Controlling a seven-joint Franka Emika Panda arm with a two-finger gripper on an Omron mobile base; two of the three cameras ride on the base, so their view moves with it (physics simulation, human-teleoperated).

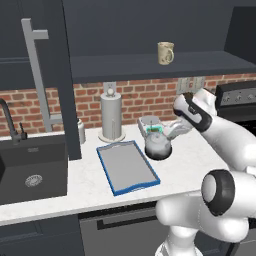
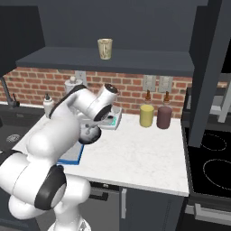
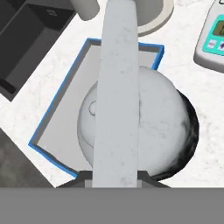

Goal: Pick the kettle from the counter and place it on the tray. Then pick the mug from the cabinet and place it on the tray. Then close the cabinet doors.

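Marble counter (image 1: 90, 185) at centre frame: the kettle (image 1: 158, 145) is gripped by its arched handle (image 3: 117, 87) in the narrowed gripper (image 1: 167, 131), just right of the tray (image 1: 127, 166). Swinging or slipping on the thin handle could be caused by a hasty transfer.

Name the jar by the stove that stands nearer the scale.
The yellow jar: it stands on the scale side of the dark maroon jar, which sits closer to the stove.
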